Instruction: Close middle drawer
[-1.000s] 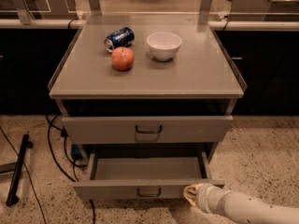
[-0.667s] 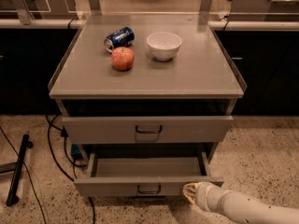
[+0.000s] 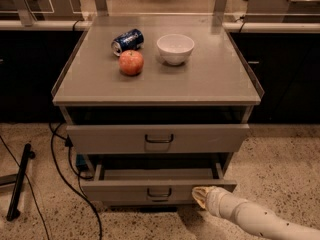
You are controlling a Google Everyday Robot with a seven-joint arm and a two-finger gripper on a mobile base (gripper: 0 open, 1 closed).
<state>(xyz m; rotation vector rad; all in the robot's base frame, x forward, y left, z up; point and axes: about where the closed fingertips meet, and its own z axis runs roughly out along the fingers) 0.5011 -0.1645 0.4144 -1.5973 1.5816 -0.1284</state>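
The middle drawer (image 3: 120,190) is the low, flat-fronted grey drawer with a small dark loop handle (image 3: 159,194). It stands pulled out from the cabinet, below the taller-fronted grey drawer (image 3: 110,138). My gripper (image 3: 200,196) is at the end of the pale arm (image 3: 250,218) that comes in from the lower right. Its tip rests against the right part of the middle drawer's front panel, to the right of the handle.
On the cabinet top (image 3: 215,79) lie a blue can (image 3: 127,40), a red apple (image 3: 131,62) and a white bowl (image 3: 175,48). Black cables (image 3: 65,174) and a dark bar (image 3: 19,181) lie on the speckled floor at the left.
The middle drawer's front has moved back toward the cabinet, so less of it sticks out. My gripper has moved with it, inward.
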